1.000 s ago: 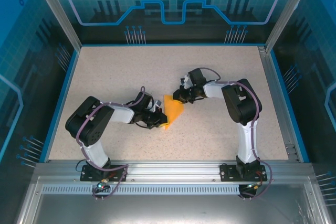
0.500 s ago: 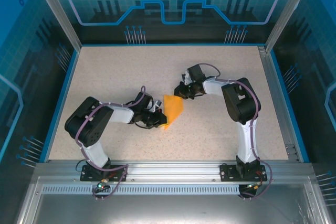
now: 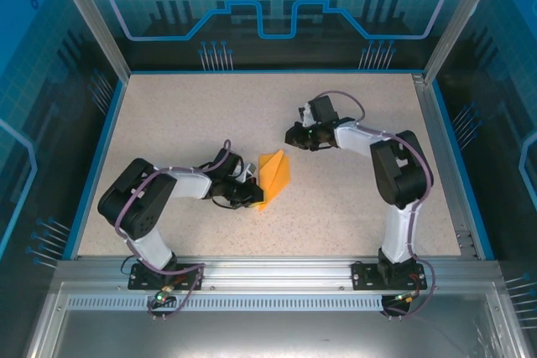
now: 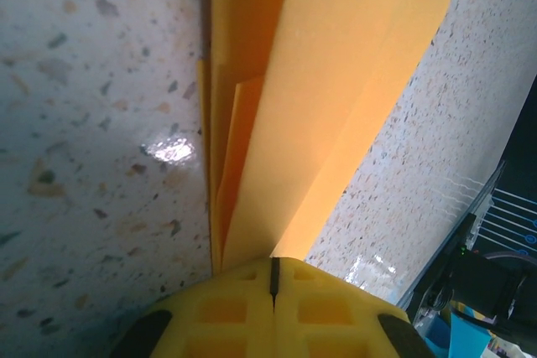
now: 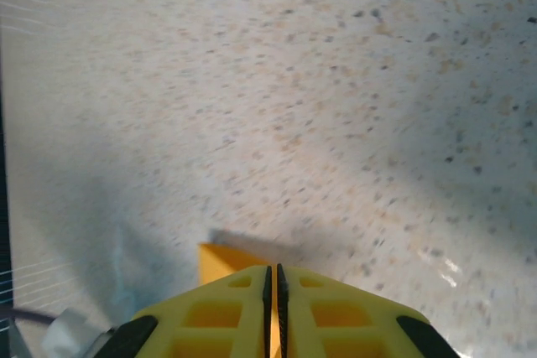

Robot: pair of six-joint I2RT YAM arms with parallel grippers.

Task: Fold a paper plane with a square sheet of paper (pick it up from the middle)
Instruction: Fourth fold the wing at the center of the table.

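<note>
The square sheet of paper [image 3: 277, 175] is orange-yellow and folded into a layered, pointed wedge, the shape of a paper plane. It lies mid-table. My left gripper [image 3: 254, 196] is shut on its lower left end. In the left wrist view the folded layers [image 4: 336, 106] run up and away from the left gripper [image 4: 274, 262], pinched between the yellow fingers. My right gripper [image 3: 292, 136] hangs up and to the right of the paper's top corner, apart from it. In the right wrist view the right gripper [image 5: 273, 270] has its jaws slightly open, and a corner of the paper [image 5: 220, 262] peeks out behind the fingers.
The speckled table [image 3: 193, 123] has a blue rim and metal frame posts at the back corners. Both arm bases stand on the rail at the near edge.
My right gripper has drawn back up and to the right, off the paper's top edge. The left gripper keeps its hold in about the same place.
</note>
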